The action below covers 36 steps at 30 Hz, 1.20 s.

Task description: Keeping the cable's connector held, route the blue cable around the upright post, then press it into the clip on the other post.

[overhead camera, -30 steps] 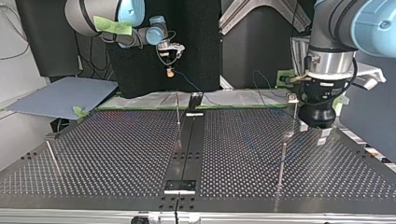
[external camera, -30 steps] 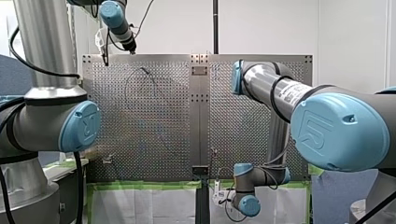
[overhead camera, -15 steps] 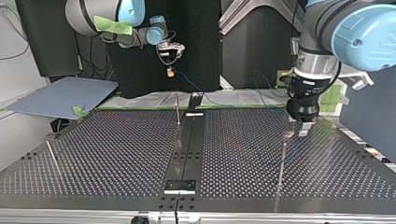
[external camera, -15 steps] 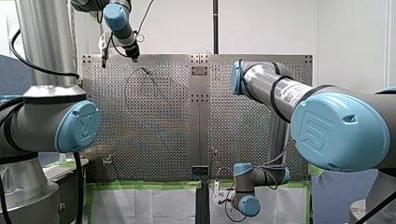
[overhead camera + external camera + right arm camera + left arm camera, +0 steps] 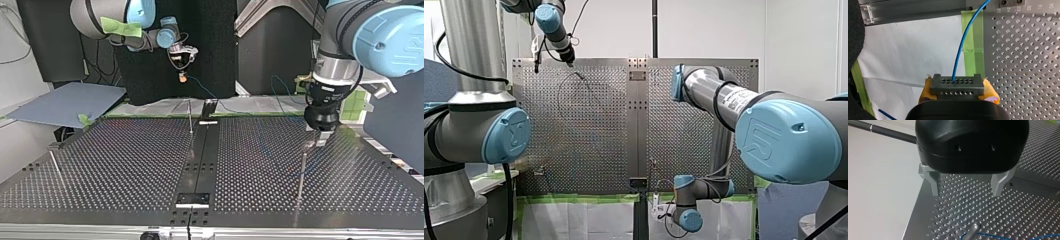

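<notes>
A thin blue cable (image 5: 960,47) arced from the grey, holed connector (image 5: 957,83) pinched by my right gripper (image 5: 958,91); my left gripper (image 5: 966,191) gaped.

A "UR" logo marks each blue joint cap (image 5: 786,137).

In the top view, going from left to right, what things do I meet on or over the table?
Thin post → my right pincer, shut on the connector → my left pincer.
</notes>
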Each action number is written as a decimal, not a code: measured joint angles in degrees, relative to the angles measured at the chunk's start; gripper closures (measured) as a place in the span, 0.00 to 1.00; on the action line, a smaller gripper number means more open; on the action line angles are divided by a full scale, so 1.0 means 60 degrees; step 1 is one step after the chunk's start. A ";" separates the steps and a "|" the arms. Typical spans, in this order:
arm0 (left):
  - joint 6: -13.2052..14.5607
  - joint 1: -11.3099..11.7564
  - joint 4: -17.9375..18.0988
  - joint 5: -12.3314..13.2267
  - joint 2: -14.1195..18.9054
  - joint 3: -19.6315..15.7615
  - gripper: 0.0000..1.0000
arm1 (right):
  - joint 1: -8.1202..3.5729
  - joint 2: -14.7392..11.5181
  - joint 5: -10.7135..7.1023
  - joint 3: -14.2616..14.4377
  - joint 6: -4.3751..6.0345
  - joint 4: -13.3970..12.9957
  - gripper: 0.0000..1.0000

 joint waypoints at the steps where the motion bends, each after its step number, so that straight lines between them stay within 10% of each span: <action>1: -0.0006 0.0000 0.0000 0.0000 -0.0001 0.0001 0.01 | 0.0001 0.0000 0.0000 0.0000 -0.0001 0.0001 1.00; 36: -0.0364 -0.0235 -0.0309 -0.1563 -0.0008 -0.0002 0.01 | 0.0002 0.0001 -0.0013 0.0000 0.0000 -0.0014 1.00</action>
